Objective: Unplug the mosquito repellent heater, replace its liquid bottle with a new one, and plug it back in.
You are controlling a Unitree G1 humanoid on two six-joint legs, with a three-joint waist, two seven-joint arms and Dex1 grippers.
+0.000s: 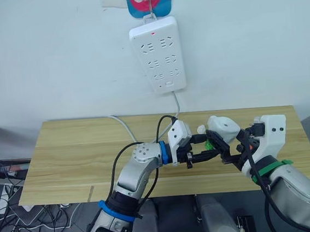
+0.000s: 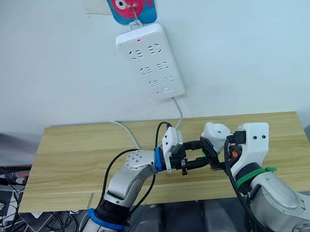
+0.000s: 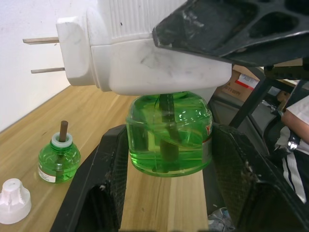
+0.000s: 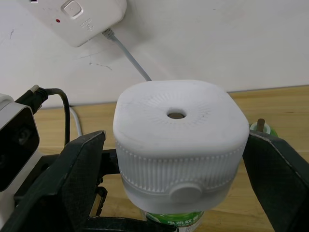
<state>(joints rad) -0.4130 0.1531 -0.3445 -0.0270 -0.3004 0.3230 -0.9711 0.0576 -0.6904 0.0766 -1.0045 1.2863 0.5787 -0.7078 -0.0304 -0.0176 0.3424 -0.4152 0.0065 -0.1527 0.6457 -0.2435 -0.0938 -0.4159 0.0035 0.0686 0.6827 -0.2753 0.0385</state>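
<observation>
White heater (image 4: 178, 145) between right tool (image 4: 174, 183) fingers

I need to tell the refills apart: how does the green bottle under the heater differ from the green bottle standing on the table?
The bottle under the heater is attached beneath the mosquito repellent heater and sits between the left end effector's fingers, up off the table; the loose bottle stands alone on the wooden table. The loose bottle's brown wick sticks up bare, while the attached bottle's wick runs up into the heater. Both are clear green with liquid inside.
</observation>
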